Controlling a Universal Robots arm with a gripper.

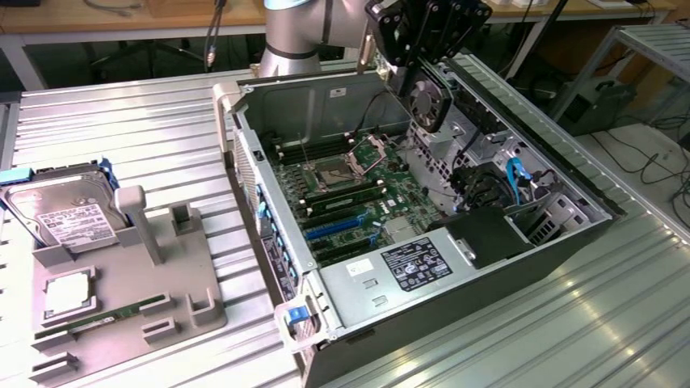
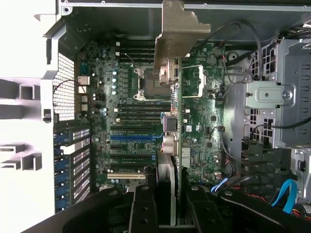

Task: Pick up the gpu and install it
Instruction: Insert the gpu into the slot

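Note:
My gripper [image 1: 429,44] hangs over the open computer case [image 1: 561,170], shut on the gpu [image 1: 431,101]. The gpu is a dark card with a round fan, and its silver bracket [image 1: 367,48] points toward the case's rear wall. In the wrist view I see the gpu [image 2: 171,145] edge-on between the black fingers [image 2: 146,208] of my gripper [image 2: 171,189], with its bracket [image 2: 177,34] at the far end. It hovers above the motherboard [image 2: 126,121], near the blue expansion slot [image 2: 131,137], clear of the board. In the exterior view the blue slots [image 1: 339,229] lie lower in the case.
At the case's near end sits the power supply [image 1: 415,263]. Blue cables [image 1: 515,174] and drive bays line the exterior view's right side. A grey fixture [image 1: 129,323] on the exterior view's left carries a hard drive [image 1: 60,210], a processor chip [image 1: 67,293] and a memory stick [image 1: 103,315].

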